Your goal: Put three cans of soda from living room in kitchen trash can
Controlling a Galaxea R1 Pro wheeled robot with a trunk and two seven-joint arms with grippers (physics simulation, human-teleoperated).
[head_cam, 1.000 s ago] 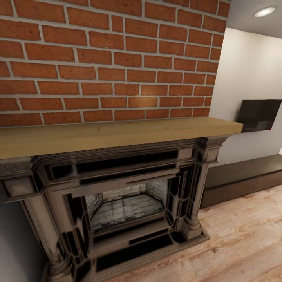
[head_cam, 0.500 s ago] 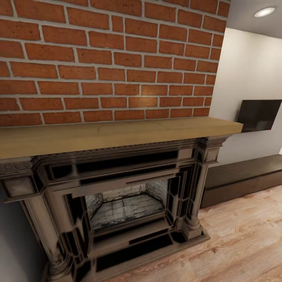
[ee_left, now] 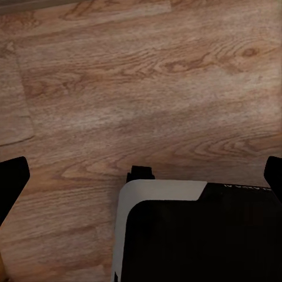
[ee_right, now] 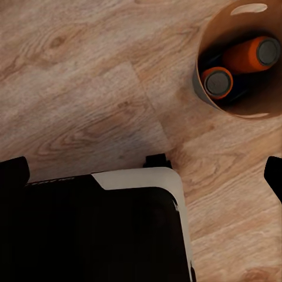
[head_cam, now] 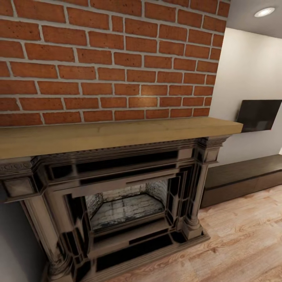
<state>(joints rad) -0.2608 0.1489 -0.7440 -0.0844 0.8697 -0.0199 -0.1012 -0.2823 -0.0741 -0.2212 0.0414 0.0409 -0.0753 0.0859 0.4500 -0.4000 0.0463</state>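
Note:
In the right wrist view the round copper-brown trash can [ee_right: 258, 110] stands on the light wood plank floor [ee_right: 88, 88]. Two orange soda cans with grey tops are inside it: one upright [ee_right: 217, 82], one leaning [ee_right: 249, 54]. The blue can is hidden or out of view. My right gripper [ee_right: 143, 173] is open above the floor, apart from the bin, its dark fingertips [ee_right: 12, 170] at the picture's edges with nothing between them. My left gripper [ee_left: 141, 176] is open too, over bare planks, with its fingertips [ee_left: 12, 182] wide apart.
The head view faces a red brick chimney [head_cam: 109, 58] over a wooden mantel [head_cam: 109, 135] and a dark carved fireplace [head_cam: 125, 203]. A wall TV [head_cam: 258, 114] hangs over a low dark cabinet [head_cam: 243, 178] at the right. My black, white-edged base [ee_right: 88, 229] lies under both wrists.

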